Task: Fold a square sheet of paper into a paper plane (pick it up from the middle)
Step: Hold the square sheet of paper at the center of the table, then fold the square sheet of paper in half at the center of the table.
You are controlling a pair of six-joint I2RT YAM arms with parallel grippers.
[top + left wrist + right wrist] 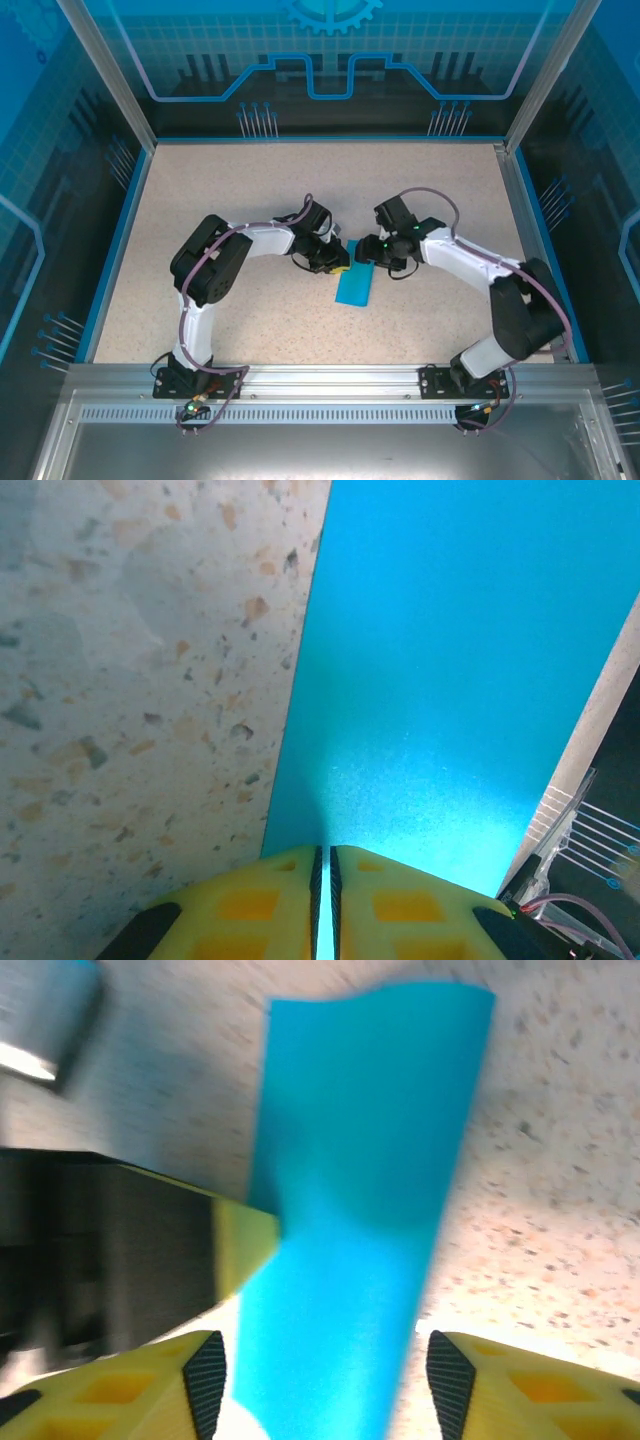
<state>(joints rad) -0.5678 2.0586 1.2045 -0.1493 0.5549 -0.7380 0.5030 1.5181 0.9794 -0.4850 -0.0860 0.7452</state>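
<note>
The square sheet of paper [355,287] is teal-blue and lies on the speckled table as a narrow strip, its long side running toward the arms. My left gripper [340,267] is at the strip's left long edge, about midway along it. In the left wrist view its yellow jaws [323,865] are closed to a thin slit with teal paper [450,680] showing in it. My right gripper [376,258] stands open over the strip's far end. In the right wrist view the paper [370,1160] runs between the right gripper's [325,1365] spread pads without touching them, and the left finger [245,1245] touches its left edge.
Blue rails and clear panels [120,250] wall in the speckled table [230,190]. The two arms' elbows sit left and right of the paper. An aluminium rail [320,378] with both bases runs along the near edge.
</note>
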